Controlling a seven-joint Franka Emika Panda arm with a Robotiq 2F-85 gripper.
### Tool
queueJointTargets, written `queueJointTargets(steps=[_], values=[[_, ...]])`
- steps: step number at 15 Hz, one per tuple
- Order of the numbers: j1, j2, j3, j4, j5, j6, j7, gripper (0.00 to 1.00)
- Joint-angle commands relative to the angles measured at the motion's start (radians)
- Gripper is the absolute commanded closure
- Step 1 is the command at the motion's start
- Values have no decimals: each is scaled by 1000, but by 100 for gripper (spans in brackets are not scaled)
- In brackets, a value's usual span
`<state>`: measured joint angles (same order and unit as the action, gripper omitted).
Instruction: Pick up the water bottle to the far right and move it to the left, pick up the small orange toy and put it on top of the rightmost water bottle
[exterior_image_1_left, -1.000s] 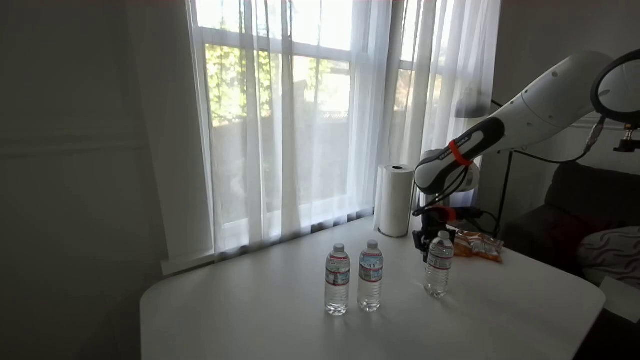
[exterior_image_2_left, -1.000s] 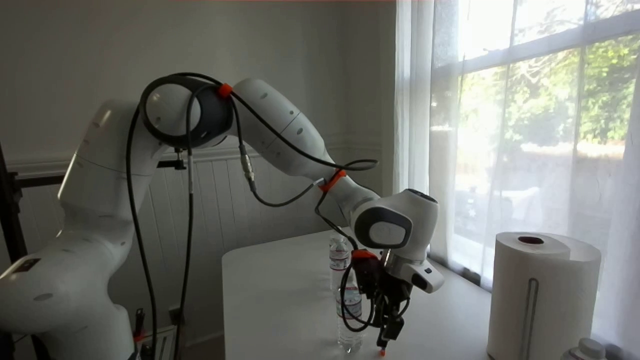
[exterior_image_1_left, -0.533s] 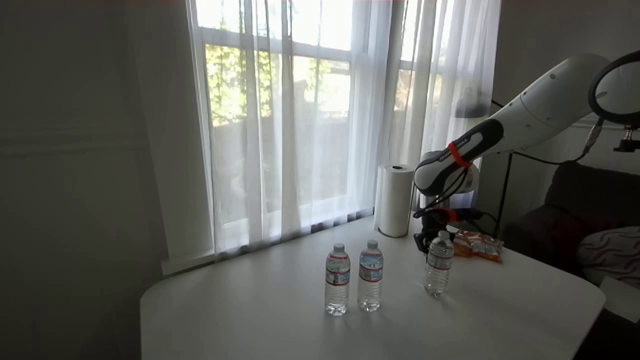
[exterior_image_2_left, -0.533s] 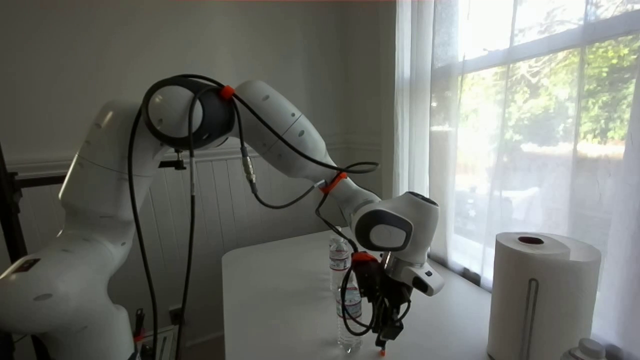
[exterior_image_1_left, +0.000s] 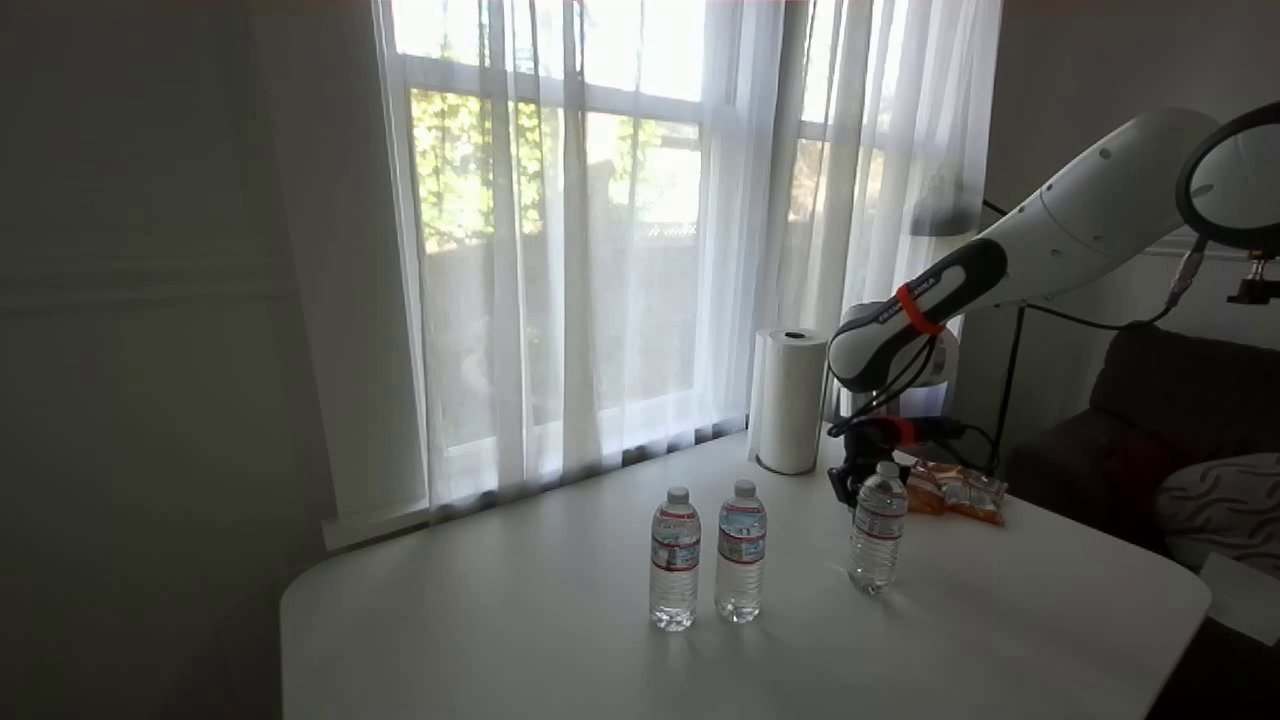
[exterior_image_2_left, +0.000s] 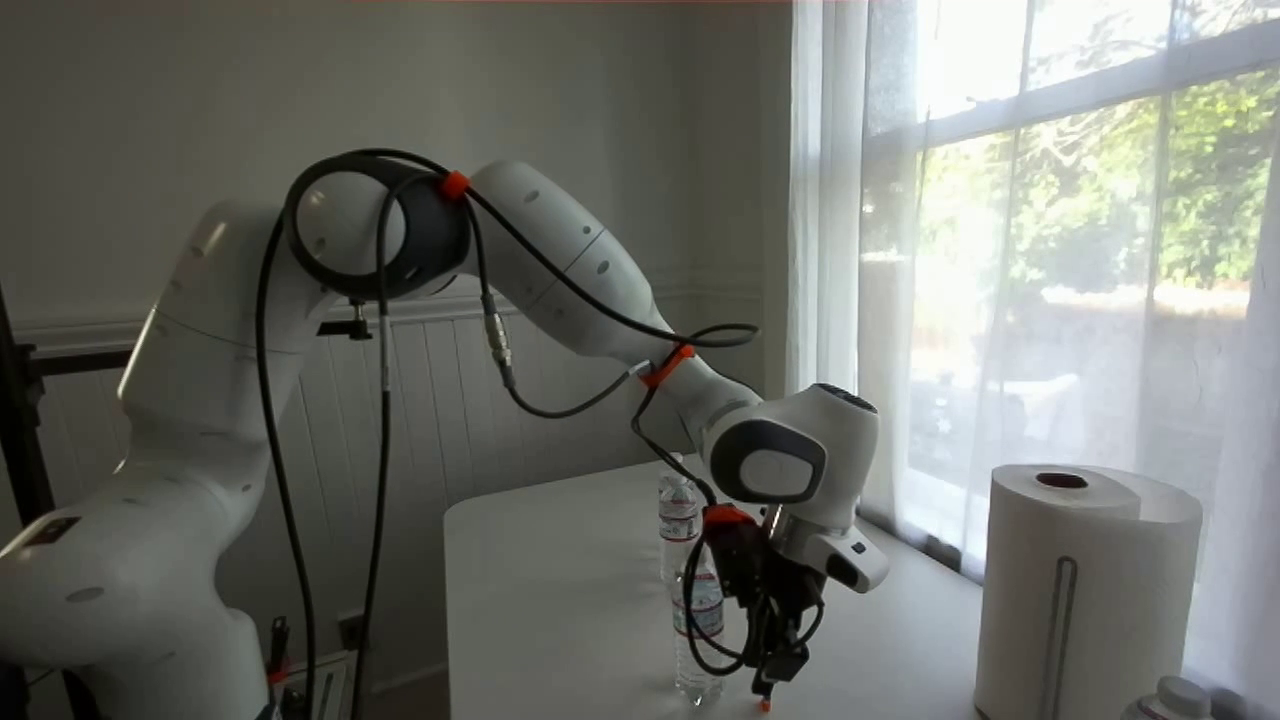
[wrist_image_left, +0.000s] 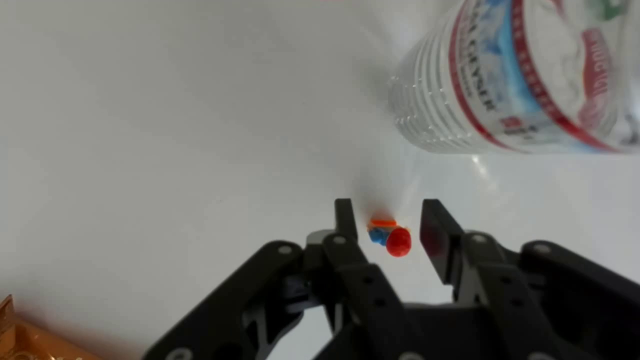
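Note:
The small toy (wrist_image_left: 398, 242) shows red, blue and orange in the wrist view. It sits on the white table between my fingertips, with a gap to each finger. My gripper (wrist_image_left: 389, 215) is open around it. In an exterior view, only an orange bit of the toy (exterior_image_2_left: 765, 704) shows below the fingers. The rightmost upright water bottle (exterior_image_1_left: 880, 530) partly hides my gripper. It also stands close beside the gripper in an exterior view (exterior_image_2_left: 706, 615) and the wrist view (wrist_image_left: 492, 85). Two more bottles, one left (exterior_image_1_left: 675, 560) and one middle (exterior_image_1_left: 741, 550), stand upright close together.
A paper-towel roll (exterior_image_1_left: 790, 405) stands by the window and also shows in an exterior view (exterior_image_2_left: 1085, 590). Orange snack bags (exterior_image_1_left: 958, 492) lie behind the rightmost bottle; a corner shows in the wrist view (wrist_image_left: 37, 342). A bottle cap (exterior_image_2_left: 1182, 696) shows at the bottom edge.
The arm and gripper shifted very slightly between one second and half a second ago, then stayed almost still. The bottles and the toy have not visibly moved.

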<state>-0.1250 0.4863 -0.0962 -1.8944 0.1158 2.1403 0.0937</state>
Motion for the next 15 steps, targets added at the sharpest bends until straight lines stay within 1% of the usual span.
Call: queueJointTargets(steps=[1, 3, 5, 6, 7, 8, 9, 10, 11, 12, 14, 15], values=[[-17, 16, 13, 19, 24, 7, -42, 48], [-18, 19, 15, 20, 25, 11, -52, 54], [-20, 22, 18, 20, 28, 16, -65, 65], [-21, 23, 20, 21, 30, 18, -69, 68], [-21, 24, 21, 22, 31, 20, -72, 70], [-22, 25, 22, 22, 32, 22, -76, 79], [-23, 26, 22, 23, 32, 24, -78, 70], [-23, 26, 22, 23, 32, 26, -80, 45], [-24, 26, 23, 23, 33, 29, -83, 45], [-25, 27, 24, 24, 34, 28, -85, 40], [-26, 28, 26, 23, 37, 32, -91, 27], [-26, 29, 26, 23, 38, 33, -93, 26]])
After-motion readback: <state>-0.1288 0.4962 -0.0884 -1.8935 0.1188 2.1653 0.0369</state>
